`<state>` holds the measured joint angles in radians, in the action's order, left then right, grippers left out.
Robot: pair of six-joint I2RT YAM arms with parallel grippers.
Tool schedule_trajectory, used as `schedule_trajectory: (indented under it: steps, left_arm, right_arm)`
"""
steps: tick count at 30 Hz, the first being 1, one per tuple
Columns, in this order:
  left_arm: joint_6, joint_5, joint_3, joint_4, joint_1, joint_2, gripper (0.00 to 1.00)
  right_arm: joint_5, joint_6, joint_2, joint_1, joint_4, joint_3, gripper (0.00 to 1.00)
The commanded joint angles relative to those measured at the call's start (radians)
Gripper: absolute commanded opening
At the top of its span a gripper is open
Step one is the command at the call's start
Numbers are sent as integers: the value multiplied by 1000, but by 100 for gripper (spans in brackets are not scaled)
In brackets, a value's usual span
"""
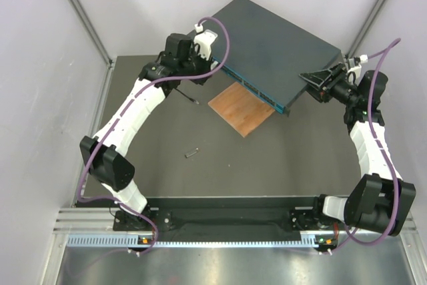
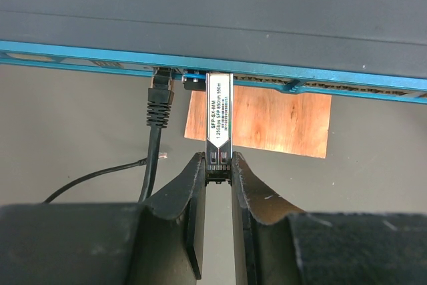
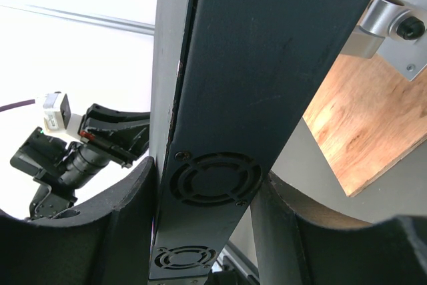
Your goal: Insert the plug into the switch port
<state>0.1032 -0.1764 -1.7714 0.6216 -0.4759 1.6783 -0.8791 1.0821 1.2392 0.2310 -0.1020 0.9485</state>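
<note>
Left wrist: plug (image 2: 160, 88) looks seated in switch port (image 2: 162, 71); left claw (image 2: 219, 165) grips silver module (image 2: 219, 108); right claw (image 3: 207, 188) clamps switch (image 3: 240, 65).

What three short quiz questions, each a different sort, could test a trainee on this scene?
1. True or false: the left gripper holds a silver module against the teal front of the switch.
2. The right gripper sits: A above the switch's top, B astride its vented end, C clear of it.
3. Fill in: in the left wrist view, the black cable meets the switch on the module's ___ side.
Key: 1 true; 2 B; 3 left.
</note>
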Motion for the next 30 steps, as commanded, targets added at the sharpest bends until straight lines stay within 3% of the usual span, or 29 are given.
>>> schedule_trajectory:
  steps: [1,30]
  left_arm:
    - [0,-5,24,-29,-10,-25,0]
    - [9,-44,-17,40,-9,-35,0]
  right_arm:
    - [25,-198,-7,-33,-65,36,0]
    - [29,-198,-3,-33,-65,42,0]
